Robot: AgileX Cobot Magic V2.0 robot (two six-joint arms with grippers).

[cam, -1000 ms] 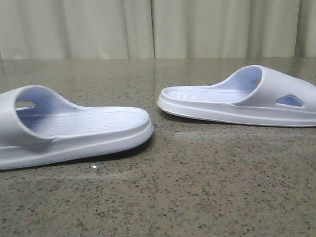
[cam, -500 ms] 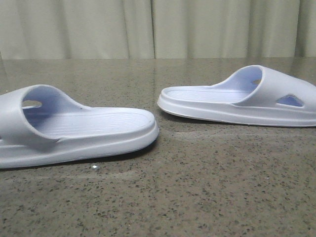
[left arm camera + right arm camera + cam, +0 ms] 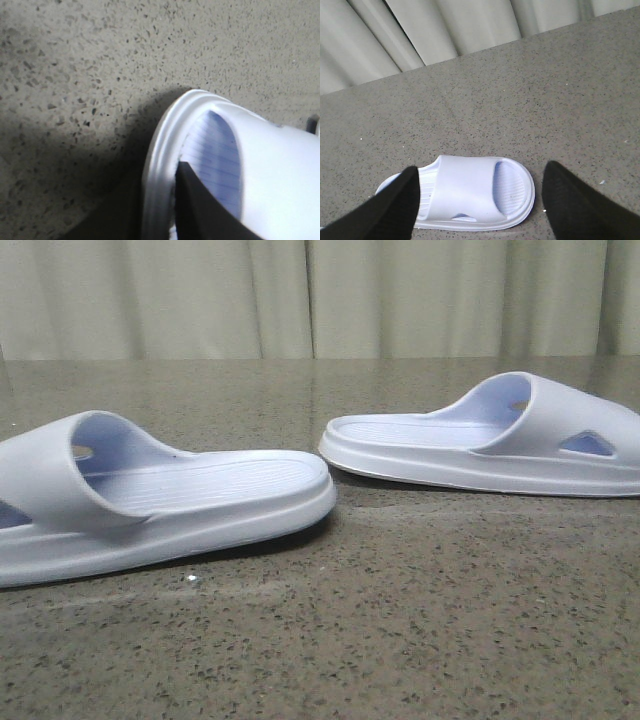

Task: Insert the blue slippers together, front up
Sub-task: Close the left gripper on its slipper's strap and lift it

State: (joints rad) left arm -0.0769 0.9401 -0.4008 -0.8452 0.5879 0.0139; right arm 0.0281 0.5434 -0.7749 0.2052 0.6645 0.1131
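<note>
Two blue slippers [image 3: 160,505] [image 3: 490,435], apart on table [image 3: 400,620]

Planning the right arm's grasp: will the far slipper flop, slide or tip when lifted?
The far slipper looks thick-soled and moulded, so probably springy, not floppy. Likely light for its size. Its flat sole on the smooth speckled table suggests it may slide rather than tip.

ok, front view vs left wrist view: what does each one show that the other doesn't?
Front only: both slippers, the near left slipper and the far right slipper, lying apart, plus the curtain behind the table. No gripper shows.

Left wrist only: a dark finger of the left gripper inside the slipper's opening, against the footbed, with the rim between it and the other finger. It appears to be gripping that edge.

Shared: the left slipper and the speckled tabletop.
</note>
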